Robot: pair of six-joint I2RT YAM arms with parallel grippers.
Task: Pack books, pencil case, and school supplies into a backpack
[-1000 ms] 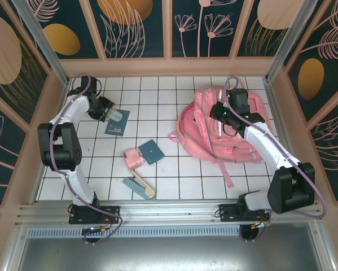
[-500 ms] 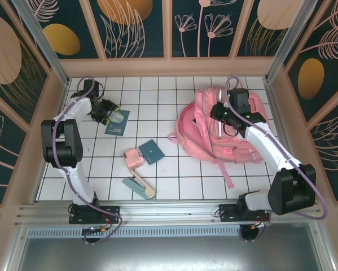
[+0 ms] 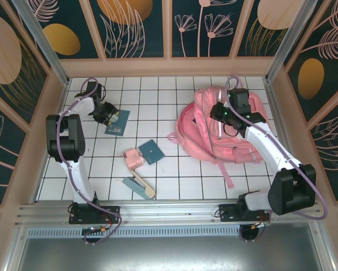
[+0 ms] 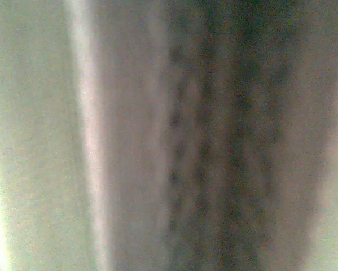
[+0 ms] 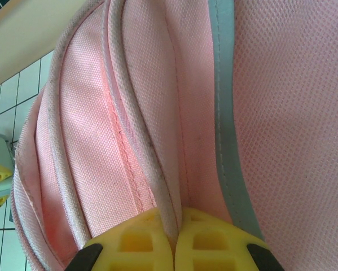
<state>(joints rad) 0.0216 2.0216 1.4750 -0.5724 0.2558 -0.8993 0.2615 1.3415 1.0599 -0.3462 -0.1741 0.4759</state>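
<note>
A large pink fabric backpack (image 3: 236, 144) is laid flat on the right side of the white tiled table (image 3: 185, 90). Its long side runs from the far side toward the near edge, a little tilted, and one pink strap is stretched out toward the near edge. What is inside it cannot be seen.

The right gripper (image 3: 219, 111) is set on the left part of the backpack. In the right wrist view its yellow fingertips (image 5: 140, 243) are pressed almost together, and a thin fold of the pink cloth is pinched between them.

The left gripper (image 3: 108, 113) is placed at the far left, right at the pale mint-green oblong pencil case (image 3: 118, 116). It is about half open, though the left wrist view is all blur. The pencil case is lying on the far end of a thin dark navy book (image 3: 115, 126), whose long side runs roughly far to near.

In the middle, a pink squarish piece (image 3: 134, 158) is lying just beside a dark teal flat square (image 3: 152, 151). A teal-and-cream stapler-like tool (image 3: 139, 187) is laid slanted nearer the front edge.
</note>
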